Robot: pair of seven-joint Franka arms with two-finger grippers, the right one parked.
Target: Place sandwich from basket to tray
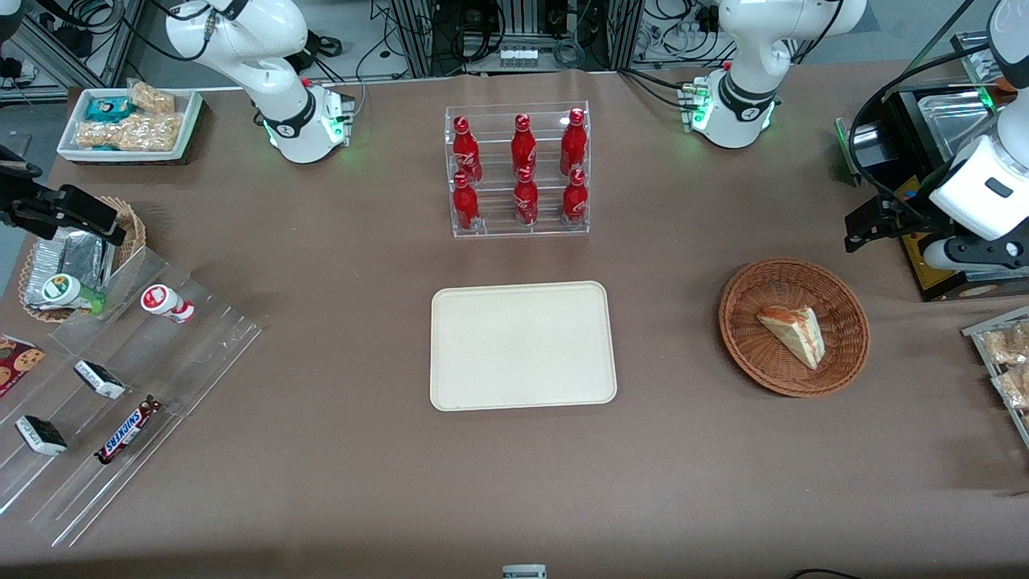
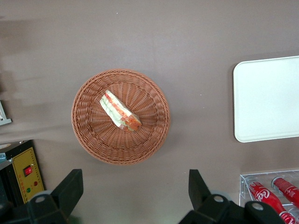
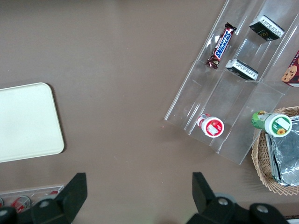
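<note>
The sandwich [image 1: 794, 333] [image 2: 120, 111], a pale wedge with red-orange and green layers, lies in the round reddish-brown wicker basket [image 1: 735, 301] [image 2: 86, 135] toward the working arm's end of the table. The cream tray [image 1: 522, 346] [image 2: 266, 98] sits at the table's middle with nothing on it. My left gripper [image 1: 867, 227] [image 2: 135, 191] hangs above the table, farther from the front camera than the basket and a little to its side. It is open wide, with nothing between its black fingers [image 2: 70, 186].
A clear rack of red cola bottles [image 1: 518, 169] stands farther back than the tray. A black box with a yellow panel [image 1: 940, 265] and a snack tray [image 1: 1005, 354] flank the basket. A stepped acrylic rack [image 1: 120, 386] and a foil-packet basket [image 1: 72, 257] lie toward the parked arm's end.
</note>
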